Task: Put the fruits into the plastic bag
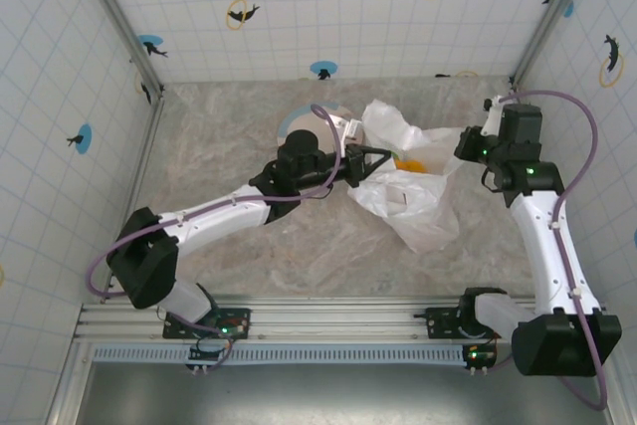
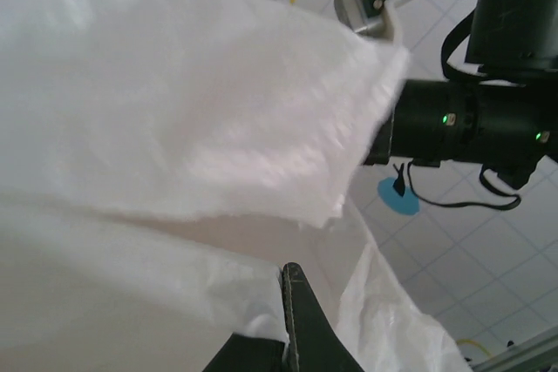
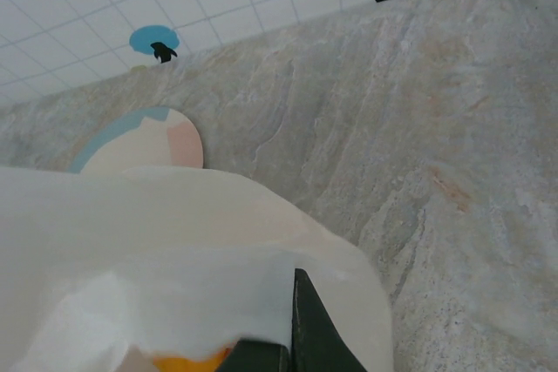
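Note:
The crinkled white plastic bag point(image 1: 413, 196) lies right of the table's centre with its mouth held up between both arms. My left gripper point(image 1: 382, 157) is shut on the bag's left rim; in the left wrist view the film point(image 2: 174, 128) is pinched at the closed fingertips point(image 2: 296, 280). My right gripper point(image 1: 462, 149) is shut on the right rim, and the bag film point(image 3: 174, 250) drapes over its closed jaws in the right wrist view. An orange fruit point(image 1: 410, 162) shows inside the bag, and an orange fruit point(image 3: 187, 361) also peeks out under the film.
The round plate point(image 1: 297, 122) with a pale centre lies on the table behind my left wrist; the plate point(image 3: 144, 145) shows beyond the bag too. Tiled walls close in the back and both sides. The right arm point(image 2: 488, 119) stands close across the bag.

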